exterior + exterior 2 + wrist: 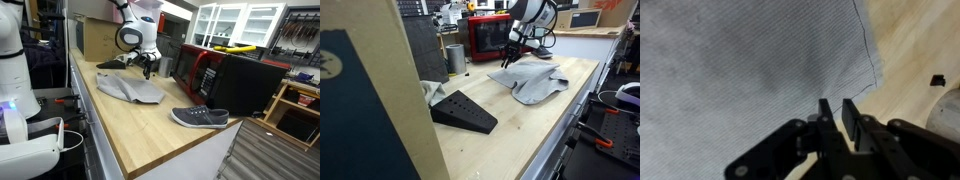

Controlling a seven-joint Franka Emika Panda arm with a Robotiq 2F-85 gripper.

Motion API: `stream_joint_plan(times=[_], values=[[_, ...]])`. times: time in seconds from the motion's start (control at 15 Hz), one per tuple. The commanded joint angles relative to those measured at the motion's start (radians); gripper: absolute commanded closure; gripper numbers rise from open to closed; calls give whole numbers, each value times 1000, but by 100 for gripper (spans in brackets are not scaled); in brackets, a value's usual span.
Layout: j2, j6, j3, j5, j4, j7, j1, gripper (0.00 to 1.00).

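A grey cloth (132, 88) (530, 80) lies spread on the wooden table (130, 125) (510, 135). My gripper (147, 70) (506, 62) is above the cloth's far edge, close to the red microwave. In the wrist view the cloth (750, 70) fills the left and middle, and its hemmed edge runs just ahead of my gripper (837, 103). The two black fingers stand only a narrow slit apart, above that edge. The fabric is not yet caught.
A grey shoe (200, 117) sits near the table's front corner. The red microwave (205, 70) (488, 38) stands right behind the gripper. A black wedge (463, 110) lies on the table, with a metal cylinder (455, 57) and a cardboard box (95, 40) further off.
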Motion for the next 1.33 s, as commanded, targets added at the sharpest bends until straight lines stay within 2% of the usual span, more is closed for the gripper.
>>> stream_joint_plan(times=[0.0, 0.33, 1.27], values=[[85, 2, 44, -10, 76, 31, -26, 100], [143, -23, 70, -9, 117, 58, -41, 100], [249, -49, 195, 36, 224, 4, -72, 100]])
